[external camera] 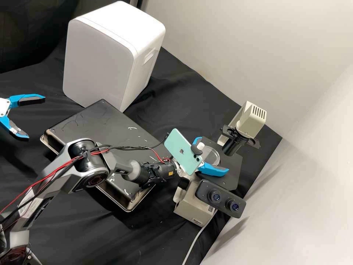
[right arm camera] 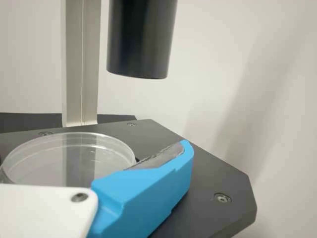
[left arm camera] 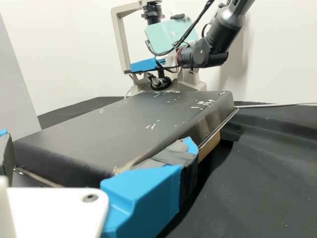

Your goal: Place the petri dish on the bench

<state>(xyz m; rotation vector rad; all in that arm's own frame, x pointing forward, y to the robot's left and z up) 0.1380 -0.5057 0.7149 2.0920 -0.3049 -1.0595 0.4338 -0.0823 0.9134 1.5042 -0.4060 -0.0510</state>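
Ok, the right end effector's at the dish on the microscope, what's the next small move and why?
Probably close the right end effector gently on the petri dish: its fingers straddle the dish, which lies flat on the microscope stage, seemingly not gripped yet.

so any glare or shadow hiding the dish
High view: no glare on the dish; bright specks sit on the tray. Right wrist view: dish evenly lit, faint sheen on its rim, soft shadow on the wall behind.
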